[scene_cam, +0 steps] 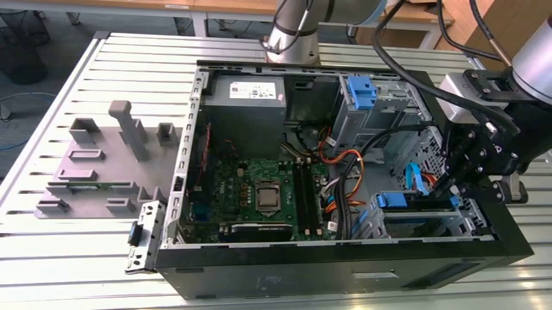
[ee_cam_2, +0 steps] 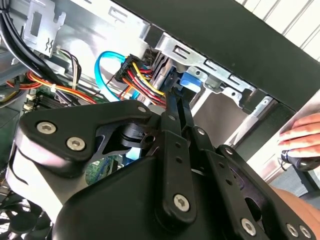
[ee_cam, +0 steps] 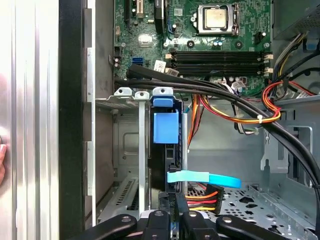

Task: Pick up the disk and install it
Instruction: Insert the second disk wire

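Blue plastic carrier rails mark the disk, standing on edge in the silver sheet-metal drive cage directly ahead of the claw in the first wrist view. Matte black linkage bars with bright screw heads form the claw, whose slim fingers lie close together against the disk's rear edge; whether they clamp it cannot be told. Beside the fingers, a flat light-blue ribbon cable and a red, yellow and black wire bundle meet the drive. Beyond the cage lies the green motherboard. White labels on the grey power supply are illegible. Ribbed aluminium tabletop carries the black steel case.
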You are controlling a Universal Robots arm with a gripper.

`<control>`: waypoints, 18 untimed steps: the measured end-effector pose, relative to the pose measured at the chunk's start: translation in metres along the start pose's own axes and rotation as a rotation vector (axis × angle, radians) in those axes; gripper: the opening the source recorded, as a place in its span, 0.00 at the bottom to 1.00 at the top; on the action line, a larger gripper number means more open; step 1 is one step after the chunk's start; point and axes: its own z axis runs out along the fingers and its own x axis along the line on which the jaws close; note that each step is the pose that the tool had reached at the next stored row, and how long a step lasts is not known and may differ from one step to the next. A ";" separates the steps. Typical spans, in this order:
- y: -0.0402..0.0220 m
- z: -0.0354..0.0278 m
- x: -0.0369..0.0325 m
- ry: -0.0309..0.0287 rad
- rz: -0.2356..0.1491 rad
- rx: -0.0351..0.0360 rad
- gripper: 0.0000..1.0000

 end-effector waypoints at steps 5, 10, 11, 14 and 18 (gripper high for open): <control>0.0009 0.0009 -0.0001 0.0083 0.000 0.0002 0.16; 0.0020 0.0024 -0.0006 0.0087 0.000 0.0002 0.16; 0.0021 0.0028 -0.0006 0.0086 0.000 0.0002 0.16; 0.0024 0.0037 -0.0011 0.0087 0.000 0.0003 0.16; 0.0026 0.0047 -0.0014 0.0089 0.000 0.0002 0.16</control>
